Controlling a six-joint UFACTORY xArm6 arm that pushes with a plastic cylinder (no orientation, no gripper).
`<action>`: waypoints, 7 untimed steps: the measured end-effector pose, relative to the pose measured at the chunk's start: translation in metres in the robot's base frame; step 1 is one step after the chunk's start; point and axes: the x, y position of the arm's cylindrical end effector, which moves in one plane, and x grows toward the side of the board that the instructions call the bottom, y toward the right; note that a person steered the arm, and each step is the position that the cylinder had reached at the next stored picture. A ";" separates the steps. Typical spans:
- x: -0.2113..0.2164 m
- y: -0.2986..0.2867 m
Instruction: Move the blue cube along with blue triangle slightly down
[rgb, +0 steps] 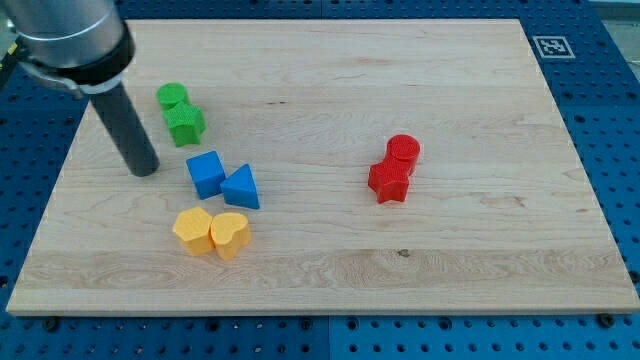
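1. Right now my tip (145, 170) rests on the wooden board (330, 270), toward the view's left; the rod ends plain, so it has nothing to spread, press together or pinch with.
2. To the tip's right, near but apart, sits the blue cube (205, 174), and the blue triangle (241, 187) lies just beyond it, seemingly touching the cube's far side, though the join is hard to read.
3. Up and to the right of the tip stand a green cylinder (172, 96) and a green star (186, 124), pressed close together.
4. Down and to the right of the tip, below the blue pair, lie a yellow hexagon-like block (192, 230) and a yellow heart (231, 234), side by side.
5. Well to the tip's right, across the board, a red cylinder (403, 151) touches a red star (389, 182).
6. No tray, bowl or other container shows; every block lies directly on the board.
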 end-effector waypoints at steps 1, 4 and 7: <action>0.000 0.020; 0.017 0.061; 0.052 0.068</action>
